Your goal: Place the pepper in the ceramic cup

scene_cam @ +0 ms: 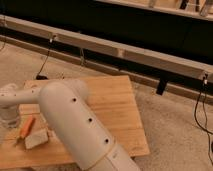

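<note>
Tapering orange pepper (27,127) near left-edge tool (7,116)

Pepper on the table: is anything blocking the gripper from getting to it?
Nothing visible does. The gripper hangs at the left end of the wooden table, close beside the pepper, with only bare wood between them. The beige block lies on the pepper's other side, away from the gripper.
</note>
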Tool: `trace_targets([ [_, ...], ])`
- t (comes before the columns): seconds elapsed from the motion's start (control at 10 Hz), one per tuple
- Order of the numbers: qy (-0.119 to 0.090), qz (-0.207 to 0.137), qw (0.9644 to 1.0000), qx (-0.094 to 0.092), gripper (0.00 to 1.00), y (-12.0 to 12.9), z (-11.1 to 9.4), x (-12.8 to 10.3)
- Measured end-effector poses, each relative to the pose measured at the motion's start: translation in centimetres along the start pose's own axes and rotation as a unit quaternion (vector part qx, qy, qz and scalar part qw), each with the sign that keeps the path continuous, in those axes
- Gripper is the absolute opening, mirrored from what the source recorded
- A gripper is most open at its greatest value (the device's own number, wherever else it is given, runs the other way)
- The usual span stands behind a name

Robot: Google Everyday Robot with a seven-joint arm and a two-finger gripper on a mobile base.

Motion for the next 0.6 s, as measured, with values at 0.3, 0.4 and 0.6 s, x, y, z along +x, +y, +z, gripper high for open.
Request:
trace_targets([
  [0.3,-0.01,-0.007,0.9999,-0.002,0.62,0.3,-0.7,0.3],
  [0.4,-0.01,-0.005,0.9999,-0.001,0.68,0.4,-1.2,1.0],
  [0.6,-0.008,0.002,1.0,0.002,0.69,0.4,-2.2,2.6],
])
